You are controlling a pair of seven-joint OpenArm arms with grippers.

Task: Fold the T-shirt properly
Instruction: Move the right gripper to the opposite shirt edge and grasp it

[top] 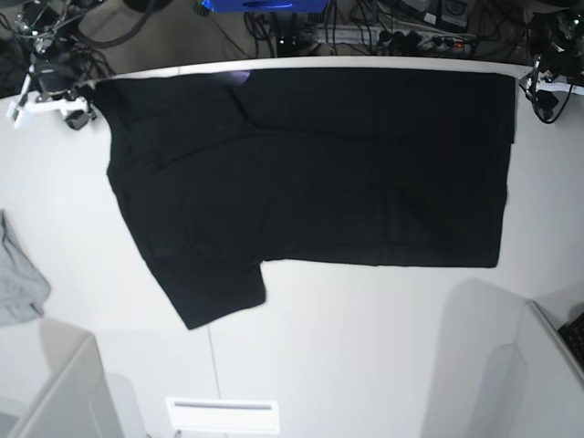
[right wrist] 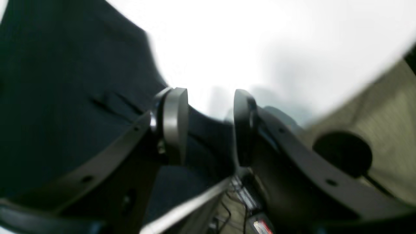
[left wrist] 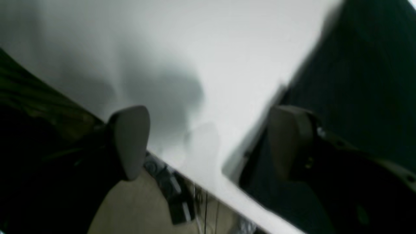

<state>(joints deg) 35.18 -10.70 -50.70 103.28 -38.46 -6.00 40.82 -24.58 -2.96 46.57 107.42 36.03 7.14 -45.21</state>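
Observation:
The black T-shirt (top: 319,164) lies flat on the white table (top: 365,356), with one short sleeve (top: 214,292) pointing toward the near edge. Its far edge runs along the table's back edge. My right gripper (top: 78,114) sits at the shirt's far left corner. In the right wrist view the right gripper (right wrist: 209,125) is open with nothing between its fingers, and black cloth (right wrist: 65,97) lies to its left. My left gripper (top: 538,87) is at the far right corner. Up close the left gripper (left wrist: 208,133) stands wide open and empty, the shirt (left wrist: 364,71) to its right.
A small light grey cloth (top: 18,283) lies at the table's left edge. Cables and gear (top: 383,23) crowd the floor behind the back edge. A white slotted plate (top: 222,415) sits at the near edge. White panels fill both near corners.

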